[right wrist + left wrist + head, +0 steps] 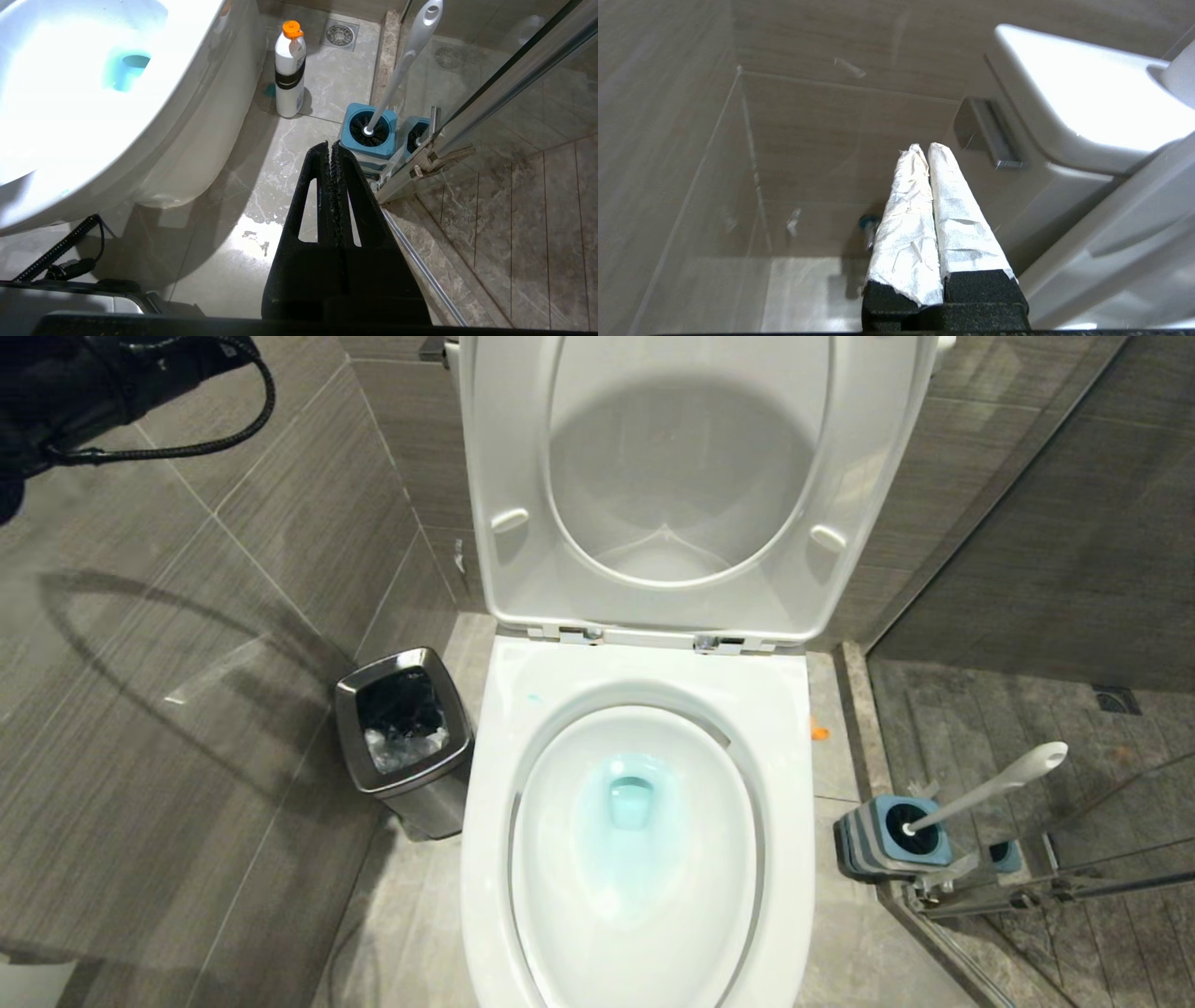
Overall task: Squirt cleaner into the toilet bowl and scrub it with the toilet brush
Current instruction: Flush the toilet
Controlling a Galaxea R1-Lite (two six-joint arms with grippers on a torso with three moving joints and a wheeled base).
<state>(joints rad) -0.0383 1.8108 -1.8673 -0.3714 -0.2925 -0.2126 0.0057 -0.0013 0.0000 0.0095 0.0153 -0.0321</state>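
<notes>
While toilet brush (990,789) shows, its holder (887,845) hides the bristles.

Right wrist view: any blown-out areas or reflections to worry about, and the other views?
Right wrist view: toilet bowl interior overexposed; glass door mirrors the brush holder. Left wrist view: tank top blown out white. Head view: evenly lit, the arm's cable shadow on the left wall, blue cleaner clear.
</notes>
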